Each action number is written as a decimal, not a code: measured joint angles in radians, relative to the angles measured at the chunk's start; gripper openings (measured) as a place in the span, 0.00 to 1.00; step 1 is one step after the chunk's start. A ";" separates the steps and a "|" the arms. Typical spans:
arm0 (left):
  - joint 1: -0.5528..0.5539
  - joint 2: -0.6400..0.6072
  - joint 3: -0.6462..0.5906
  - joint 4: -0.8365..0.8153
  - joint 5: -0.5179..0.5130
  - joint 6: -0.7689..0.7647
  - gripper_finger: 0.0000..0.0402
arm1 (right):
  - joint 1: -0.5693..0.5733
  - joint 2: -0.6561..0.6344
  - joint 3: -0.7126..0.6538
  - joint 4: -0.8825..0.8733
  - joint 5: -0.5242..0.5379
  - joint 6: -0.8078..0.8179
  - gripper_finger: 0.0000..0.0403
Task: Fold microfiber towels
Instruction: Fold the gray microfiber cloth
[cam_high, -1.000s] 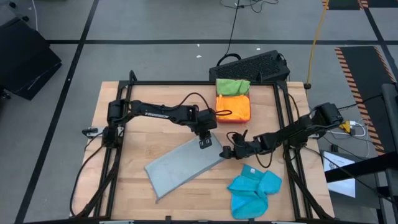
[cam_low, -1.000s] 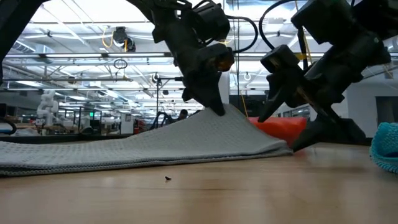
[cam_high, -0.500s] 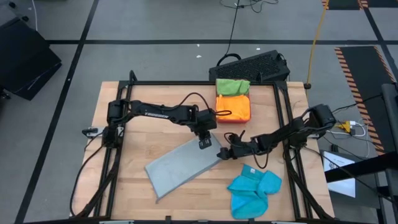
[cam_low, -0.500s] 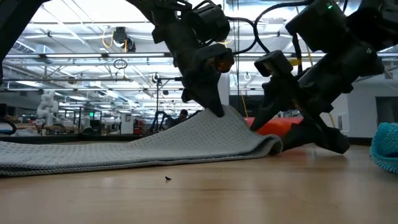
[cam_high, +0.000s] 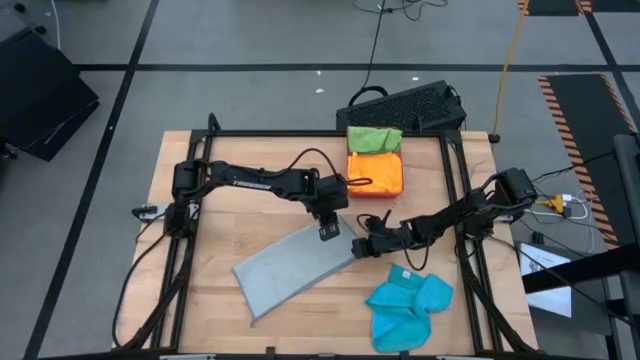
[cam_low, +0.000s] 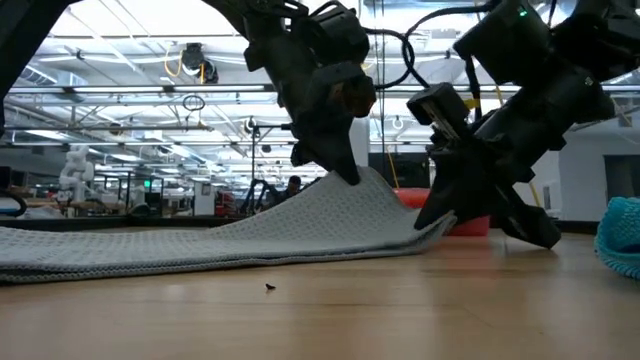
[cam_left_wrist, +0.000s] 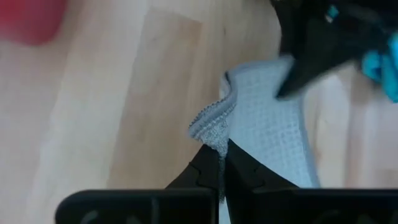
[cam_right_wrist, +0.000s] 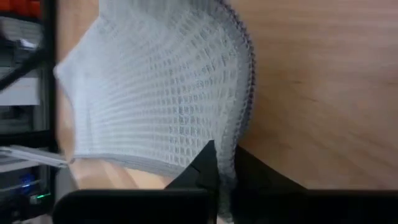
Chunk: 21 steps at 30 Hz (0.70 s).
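1. We have the grey towel (cam_high: 292, 266) lying slantwise on the middle of the wooden table (cam_high: 200, 300), folded into a long strip, its far end raised off the wood.
2. Our left gripper (cam_high: 330, 232) pinches the upper corner of that raised end, fingers closed on the cloth. We judge that it holds the corner high so the edge stays taut for folding.
3. Our right gripper (cam_high: 362, 246) has its fingers clamped on the neighbouring corner at the towel's hem, low by the table. With both corners of one short edge held, we judge the end can be carried over evenly.
4. The towel's free end points toward the table's near left part, which lies bare, so there is open room to sweep the held edge that way.
5. The crumpled blue towel (cam_high: 408, 306) sits near the right gripper, on the near right. The red tray (cam_high: 392, 186), holding an orange towel (cam_high: 372, 170) and a green towel (cam_high: 373, 138), stands just beyond both grippers.
6. We judge the risk to be the right arm brushing the blue towel as it swings.
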 joint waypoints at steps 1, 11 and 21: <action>0.001 -0.009 0.000 -0.010 0.008 -0.016 0.01 | -0.005 -0.020 -0.004 -0.009 -0.001 -0.019 0.02; -0.003 -0.223 0.000 -0.054 -0.017 -0.073 0.02 | -0.089 -0.347 0.026 -0.239 -0.048 -0.169 0.01; -0.107 -0.467 0.000 -0.056 -0.097 -0.232 0.01 | -0.153 -0.427 0.494 -0.789 -0.076 -0.495 0.00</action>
